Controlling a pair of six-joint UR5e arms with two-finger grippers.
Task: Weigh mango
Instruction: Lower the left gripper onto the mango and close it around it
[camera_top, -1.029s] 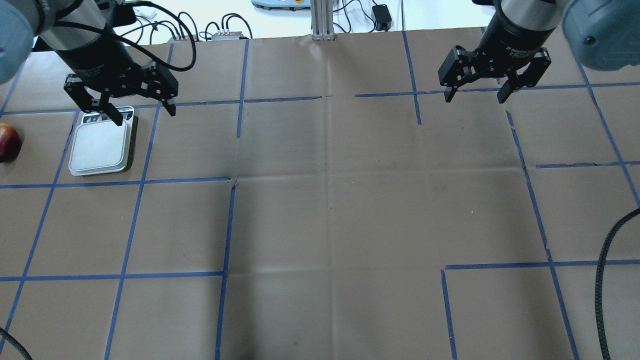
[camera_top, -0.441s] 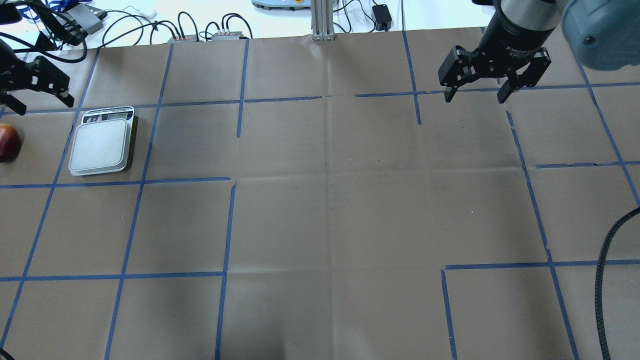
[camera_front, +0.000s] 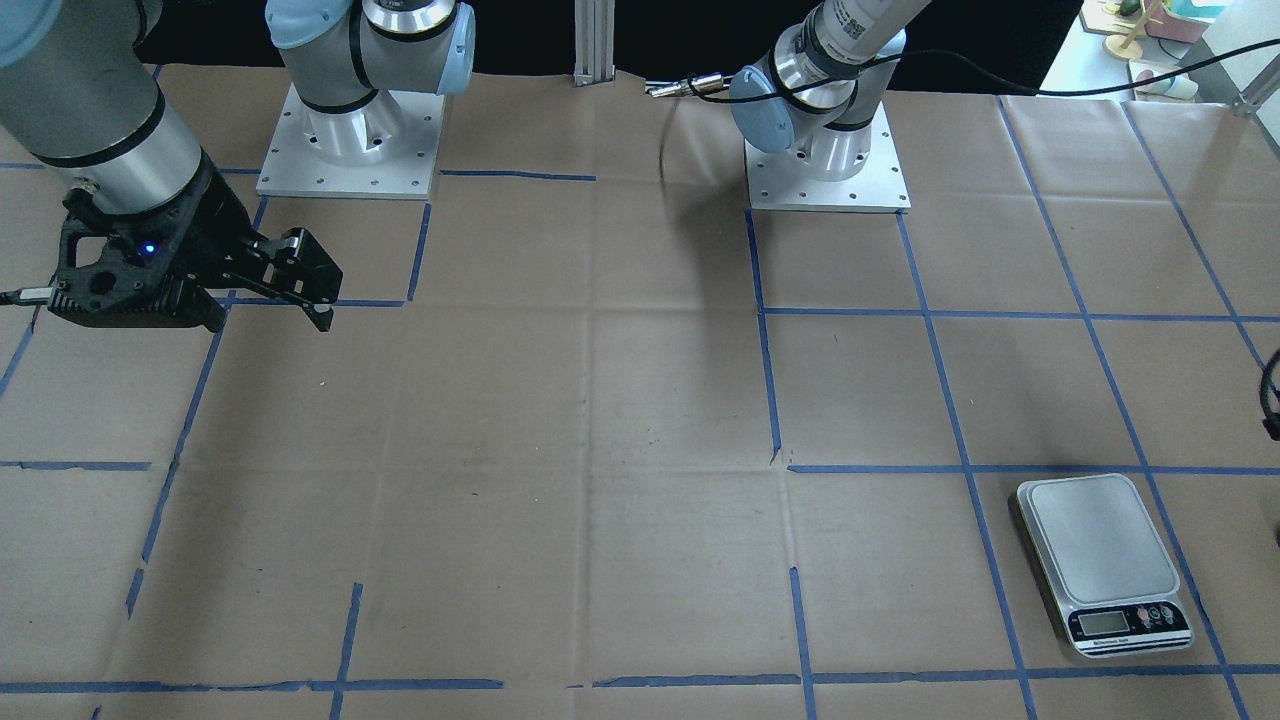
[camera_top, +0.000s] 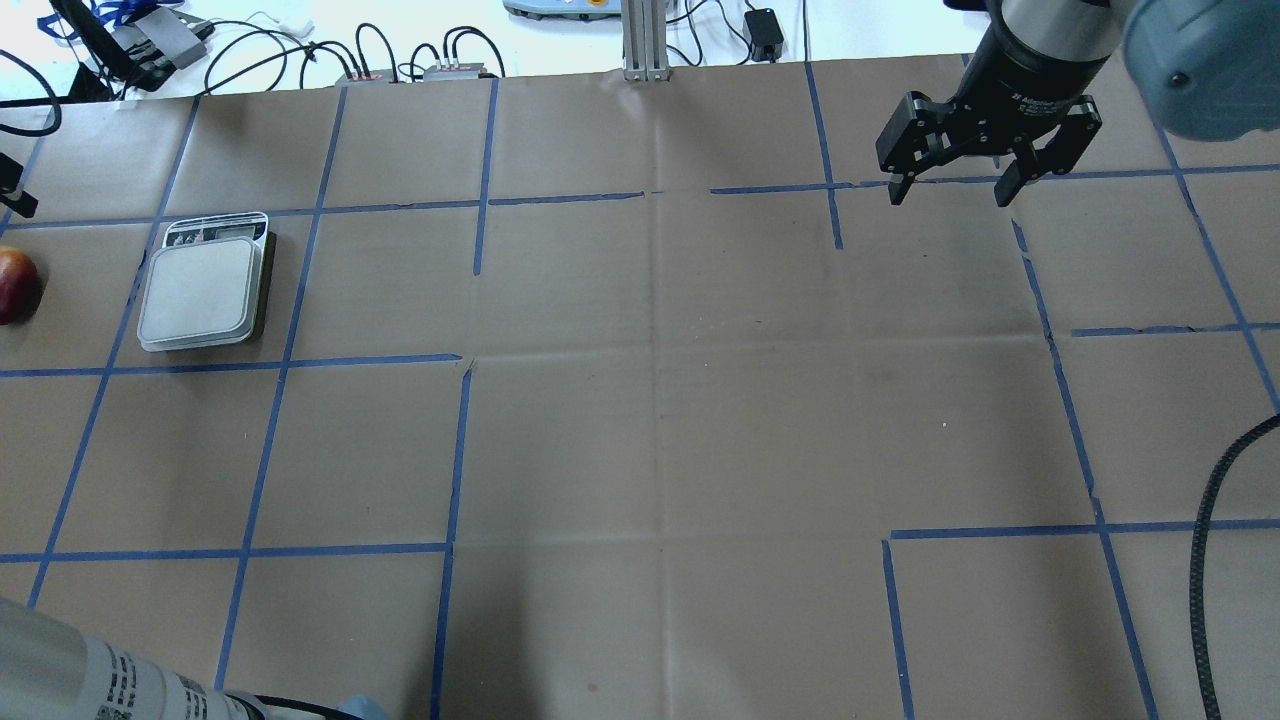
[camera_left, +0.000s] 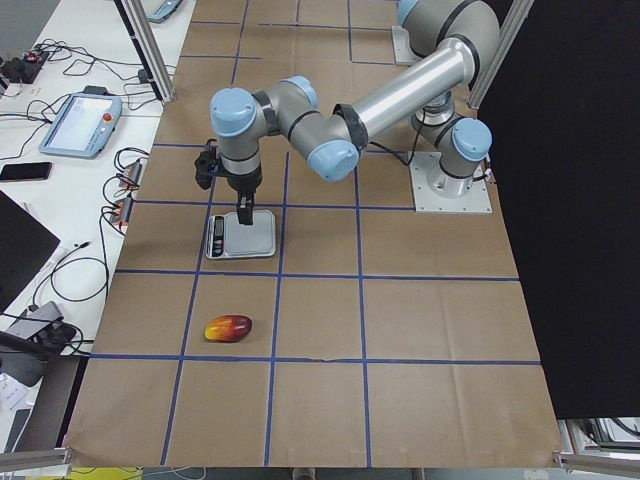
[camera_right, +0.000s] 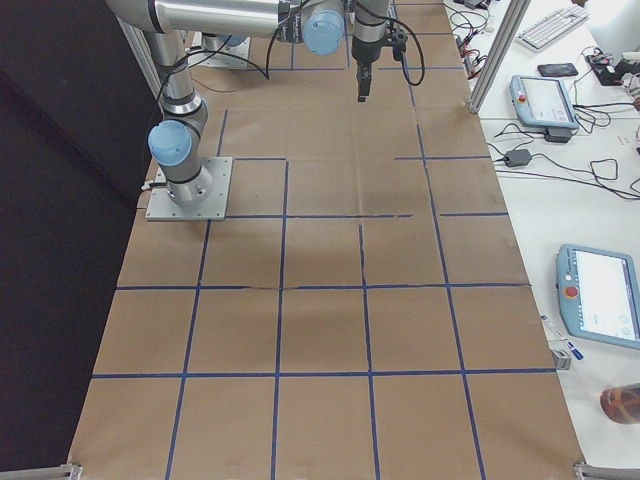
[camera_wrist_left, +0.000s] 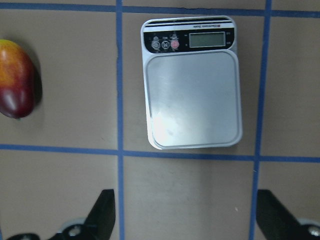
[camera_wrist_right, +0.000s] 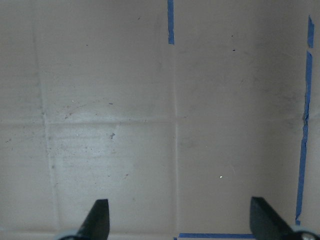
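Observation:
The mango, dark red shading to orange-yellow, lies on the brown paper left of the silver scale in the left wrist view. It also shows at the overhead view's left edge, beside the scale. My left gripper is open and empty, high over the paper, with the scale and mango ahead of its fingers. In the overhead view only a tip of it shows at the left edge. My right gripper is open and empty above bare paper at the far right.
The scale's platform is bare, and its display end points toward the table's far edge. Blue tape lines grid the paper. Cables and control boxes lie beyond the far edge. A black cable hangs at the right.
My left gripper has moved from over the scale's display to the left, almost out of the overhead view. The scale, the mango and the right arm have not moved.

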